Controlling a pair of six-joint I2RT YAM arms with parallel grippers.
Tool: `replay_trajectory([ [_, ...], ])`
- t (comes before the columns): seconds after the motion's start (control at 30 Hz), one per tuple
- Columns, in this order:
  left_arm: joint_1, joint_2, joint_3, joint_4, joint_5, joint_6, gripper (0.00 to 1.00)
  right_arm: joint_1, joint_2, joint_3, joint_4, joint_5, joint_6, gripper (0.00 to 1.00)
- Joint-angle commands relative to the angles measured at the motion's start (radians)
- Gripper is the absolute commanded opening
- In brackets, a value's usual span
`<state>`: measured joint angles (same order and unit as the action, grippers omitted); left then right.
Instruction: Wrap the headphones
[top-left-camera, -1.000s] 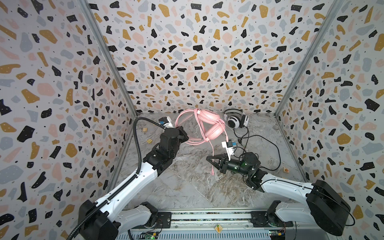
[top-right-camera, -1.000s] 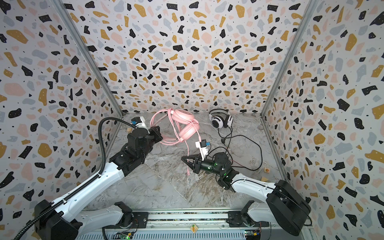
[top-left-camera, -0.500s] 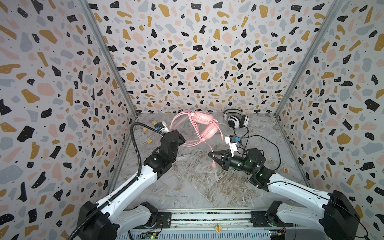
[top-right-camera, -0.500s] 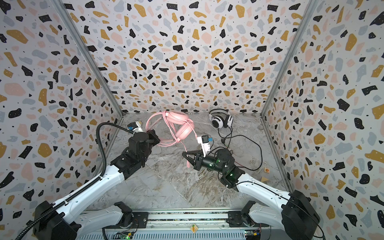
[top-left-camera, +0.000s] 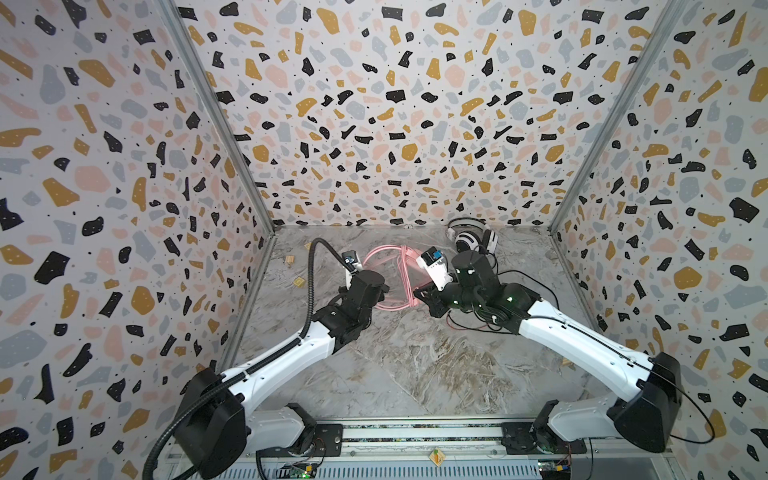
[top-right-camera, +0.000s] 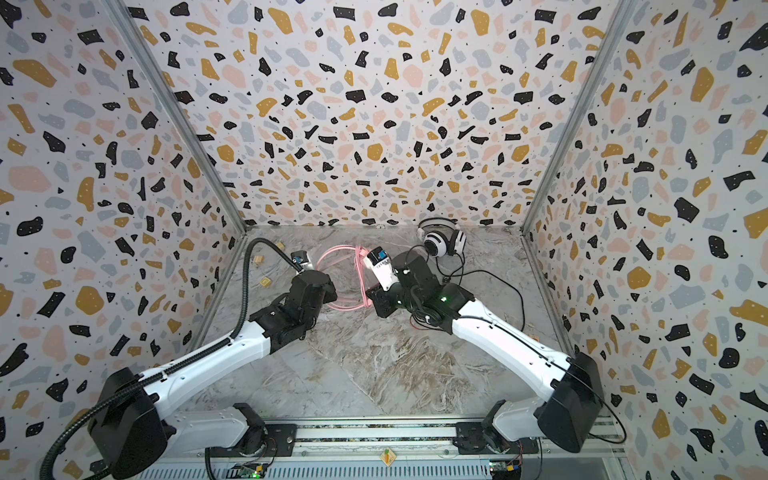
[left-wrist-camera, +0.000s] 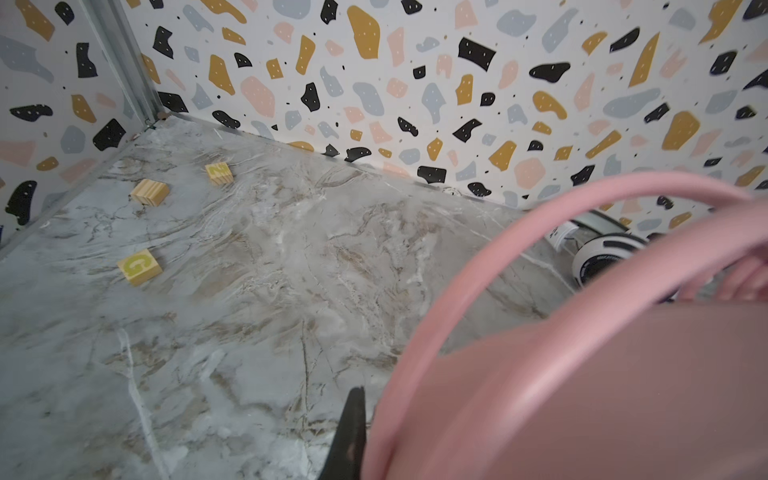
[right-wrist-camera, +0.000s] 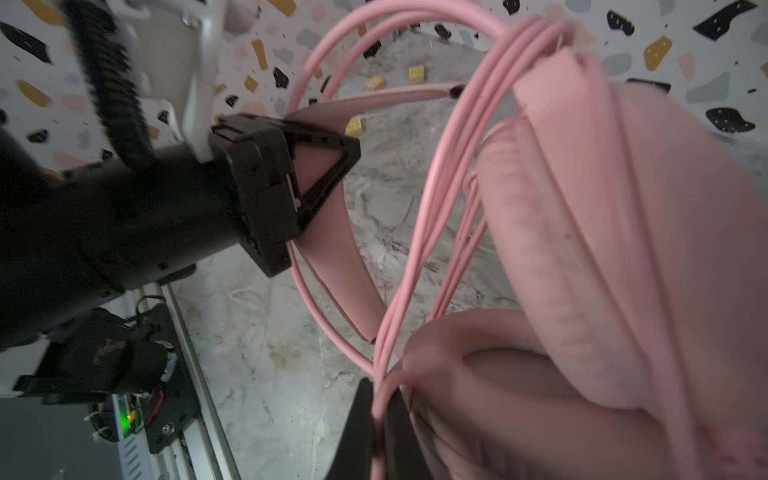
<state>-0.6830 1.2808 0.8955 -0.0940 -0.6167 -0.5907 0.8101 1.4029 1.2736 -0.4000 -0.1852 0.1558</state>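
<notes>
The pink headphones (top-left-camera: 390, 272) hang above the floor between both grippers, with several turns of the thin pink cable (right-wrist-camera: 436, 187) round them. My left gripper (top-left-camera: 383, 296) is shut on the pink headband (left-wrist-camera: 582, 374); one black finger (left-wrist-camera: 353, 428) shows beside the band. My right gripper (right-wrist-camera: 380, 419) is shut on the pink cable next to an ear cup (right-wrist-camera: 623, 249). In both top views it sits just right of the pink headphones (top-right-camera: 345, 274). The white-and-black headphones (top-left-camera: 469, 239) lie at the back wall, their black cable (top-left-camera: 536, 286) trailing on the floor behind the right arm.
Three small wooden blocks (left-wrist-camera: 139, 266) (left-wrist-camera: 149, 192) (left-wrist-camera: 219, 172) lie near the back left corner. Another small block (top-left-camera: 567, 363) lies by the right wall. Patterned walls close in the marble floor (top-left-camera: 415, 365) on three sides, and a rail runs along the front.
The right gripper rose with the pink cable up to the headset and its wrist turned. The left gripper swung the headset round, so the band now faces the camera edge-on.
</notes>
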Motion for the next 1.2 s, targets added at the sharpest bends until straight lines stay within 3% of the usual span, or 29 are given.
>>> replay_trajectory([
  [0.0, -0.037, 0.006, 0.032, -0.069, 0.002, 0.125, 0.0, 0.001, -0.002, 0.12, -0.112, 0.123, -0.167, 0.02],
  [0.23, -0.045, -0.057, -0.037, -0.037, 0.199, 0.253, 0.0, 0.004, 0.033, 0.162, -0.151, 0.205, -0.297, 0.03],
  [0.57, -0.046, -0.035, -0.032, -0.085, 0.454, 0.405, 0.0, 0.09, -0.006, 0.109, -0.011, 0.187, -0.412, 0.03],
  [0.93, -0.045, -0.07, -0.024, -0.136, 0.61, 0.518, 0.0, 0.091, -0.022, 0.049, 0.097, 0.23, -0.477, 0.01],
  [1.17, -0.036, -0.12, -0.031, -0.091, 0.669, 0.478, 0.0, 0.089, -0.038, -0.005, 0.138, 0.185, -0.441, 0.02],
])
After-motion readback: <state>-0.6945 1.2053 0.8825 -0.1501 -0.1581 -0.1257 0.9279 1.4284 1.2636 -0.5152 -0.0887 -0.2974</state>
